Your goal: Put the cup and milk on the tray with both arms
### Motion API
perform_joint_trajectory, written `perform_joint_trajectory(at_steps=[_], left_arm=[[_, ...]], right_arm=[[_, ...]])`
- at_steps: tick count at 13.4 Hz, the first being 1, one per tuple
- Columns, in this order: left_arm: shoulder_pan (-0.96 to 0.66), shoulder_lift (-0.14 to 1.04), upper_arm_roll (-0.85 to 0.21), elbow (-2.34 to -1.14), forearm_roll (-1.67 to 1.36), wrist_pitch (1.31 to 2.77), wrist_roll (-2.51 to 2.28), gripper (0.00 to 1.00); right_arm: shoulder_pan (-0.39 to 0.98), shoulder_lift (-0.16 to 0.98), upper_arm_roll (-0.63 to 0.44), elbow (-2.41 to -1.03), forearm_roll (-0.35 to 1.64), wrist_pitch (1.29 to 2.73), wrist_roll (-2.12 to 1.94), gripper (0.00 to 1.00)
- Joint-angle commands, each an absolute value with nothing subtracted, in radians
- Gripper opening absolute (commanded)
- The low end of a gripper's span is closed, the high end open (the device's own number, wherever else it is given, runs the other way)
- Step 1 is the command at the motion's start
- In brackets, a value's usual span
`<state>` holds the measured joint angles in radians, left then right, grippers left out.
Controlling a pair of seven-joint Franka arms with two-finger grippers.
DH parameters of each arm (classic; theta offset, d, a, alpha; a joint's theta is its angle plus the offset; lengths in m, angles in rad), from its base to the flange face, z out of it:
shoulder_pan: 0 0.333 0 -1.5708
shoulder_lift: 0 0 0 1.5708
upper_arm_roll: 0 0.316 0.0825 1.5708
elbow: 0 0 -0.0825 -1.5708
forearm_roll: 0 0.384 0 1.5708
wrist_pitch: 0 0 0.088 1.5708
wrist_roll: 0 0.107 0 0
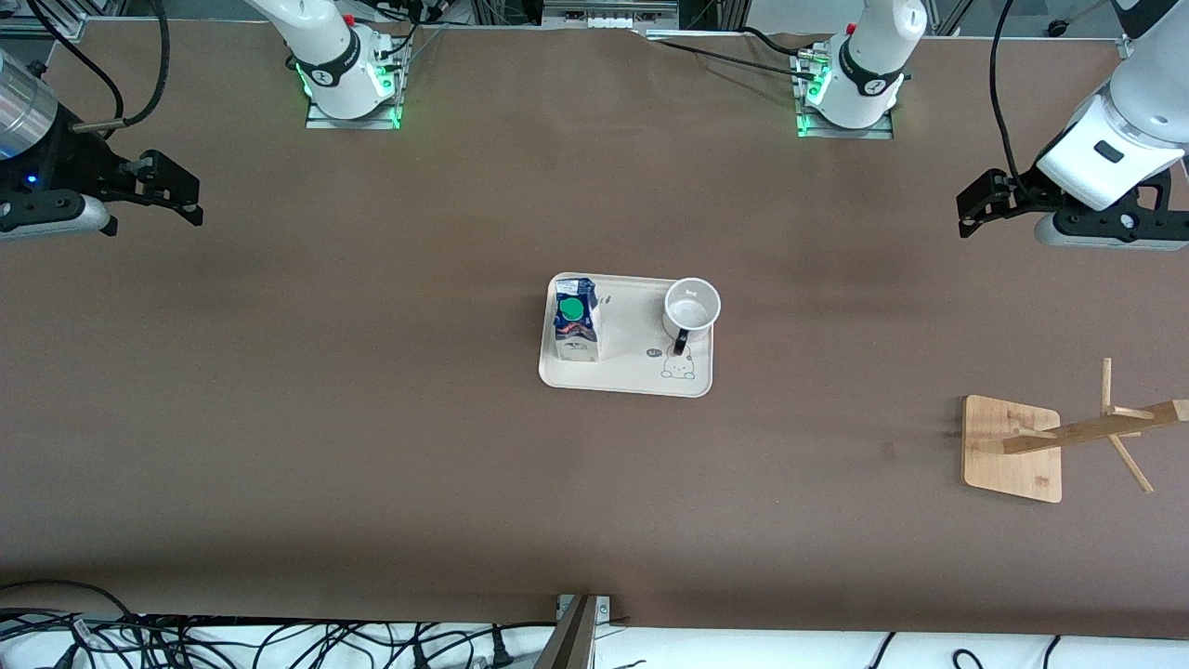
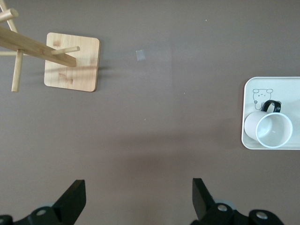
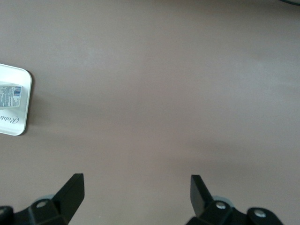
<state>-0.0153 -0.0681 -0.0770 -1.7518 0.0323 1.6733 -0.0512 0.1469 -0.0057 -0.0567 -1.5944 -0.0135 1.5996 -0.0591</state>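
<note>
I see cream tray [image 1: 641,376] at frame centre, bunny drawing on it. Milk [image 1: 576,321] upright on it, dark blue top, green cap. White cup [image 1: 692,308] upright beside, black handle. Left gripper [image 1: 986,203] upper right, right gripper [image 1: 176,190] upper left: both spread wide, empty, over bare table.

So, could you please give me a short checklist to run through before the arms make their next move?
1. Milk upright on the tray: ok.
2. Cup upright on the tray, at the end toward the left arm: ok.
3. Left gripper open, empty, over bare table at its own end: ok.
4. Right gripper open, empty, over bare table at its own end: ok.
5. Wooden rack apart from the tray, nearer the front camera: ok.
6. Cup and milk fully inside the tray's rim: ok.
</note>
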Motion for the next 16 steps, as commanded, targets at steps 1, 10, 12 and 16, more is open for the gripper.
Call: perform_joint_trajectory(at_steps=[1,10,12,16], left_arm=[[-0.020,-0.064,-0.069,-1.738,0.017,1.655,-0.037,1.00],[-0.011,-0.021,-0.069,-1.677,0.020,1.625,-0.035,1.00],[-0.011,-0.020,-0.069,-1.675,0.020,1.624,-0.037,1.00],[-0.011,-0.021,-0.069,-1.675,0.020,1.624,-0.037,1.00]], right_arm=[[0.141,0.000,-0.049,-1.577,-0.018,1.592,-0.048,1.00],[0.141,0.000,-0.049,-1.578,-0.018,1.589,-0.048,1.00],[0.141,0.000,-0.049,-1.578,-0.018,1.589,-0.048,1.00],[0.143,0.000,-0.048,-1.577,-0.018,1.592,-0.048,1.00]])
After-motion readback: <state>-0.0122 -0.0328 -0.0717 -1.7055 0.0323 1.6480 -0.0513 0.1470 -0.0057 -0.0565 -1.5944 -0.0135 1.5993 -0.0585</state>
